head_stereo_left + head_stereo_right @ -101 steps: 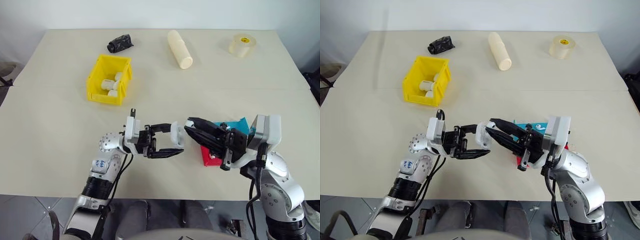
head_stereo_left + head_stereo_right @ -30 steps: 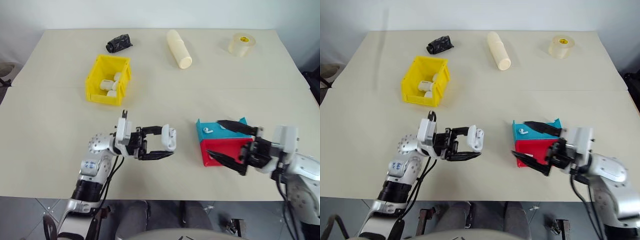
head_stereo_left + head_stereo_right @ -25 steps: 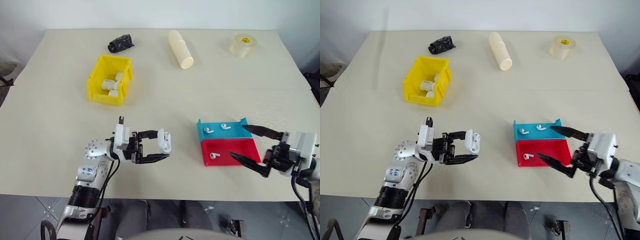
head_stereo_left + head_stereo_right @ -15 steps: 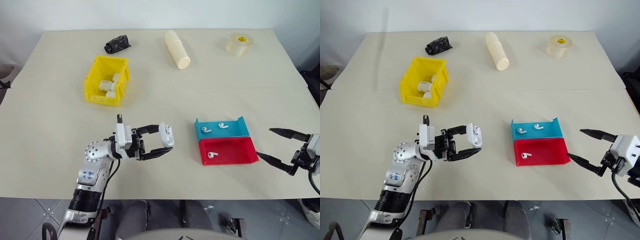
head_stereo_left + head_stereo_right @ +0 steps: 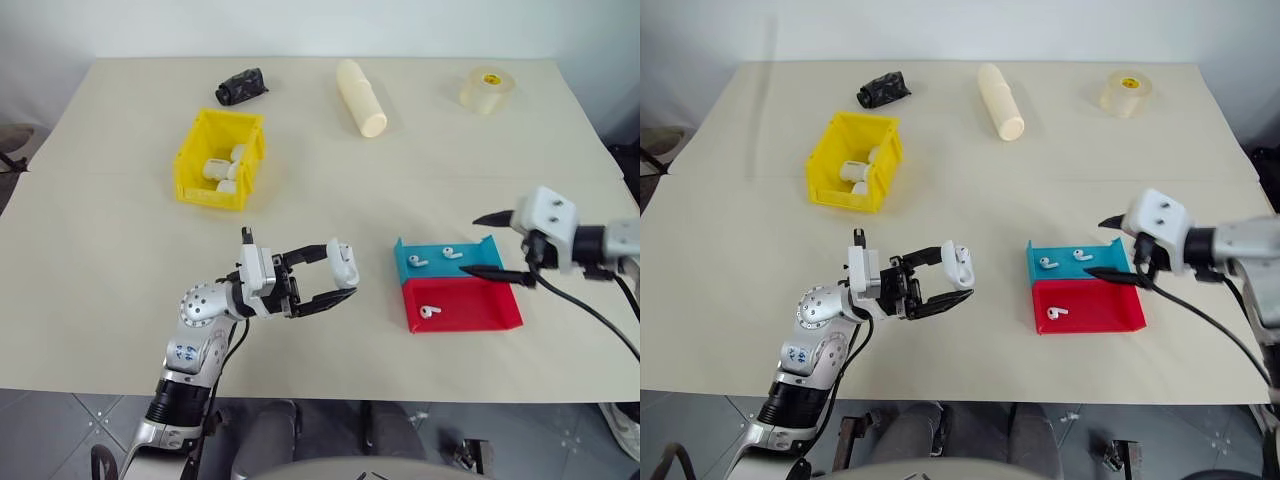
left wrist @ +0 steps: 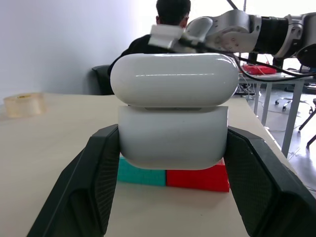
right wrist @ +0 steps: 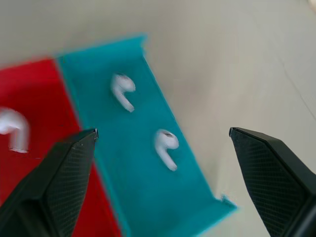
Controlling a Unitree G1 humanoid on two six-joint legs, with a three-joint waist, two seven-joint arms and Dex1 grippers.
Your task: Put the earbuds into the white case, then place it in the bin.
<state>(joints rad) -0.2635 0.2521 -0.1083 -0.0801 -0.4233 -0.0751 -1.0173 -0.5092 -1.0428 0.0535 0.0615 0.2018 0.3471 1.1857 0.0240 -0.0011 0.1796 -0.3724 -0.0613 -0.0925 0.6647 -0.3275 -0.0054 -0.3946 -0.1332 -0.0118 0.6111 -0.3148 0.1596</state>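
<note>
Left end effector [image 5: 335, 279]: clamped on the white case [image 5: 344, 263], held above the surface [image 5: 100, 260] with the lid shut (the seam shows in the left wrist view). Right end effector [image 5: 489, 243]: fingers spread wide, holding nothing, poised over the far end of the blue tray [image 5: 470, 263]. Two earbuds [image 7: 165, 145] lie in the blue tray directly between and below its fingertips; a third earbud [image 5: 429, 312] lies in the red tray [image 5: 470, 306], just beside the nearer finger. The bin [image 5: 196, 160] sits well beyond the left end effector, with white items inside. Beyond it lies a black object [image 5: 239, 86]. A cream cylinder [image 5: 360, 97] and a tape roll [image 5: 486, 89] rest at the far edge.
</note>
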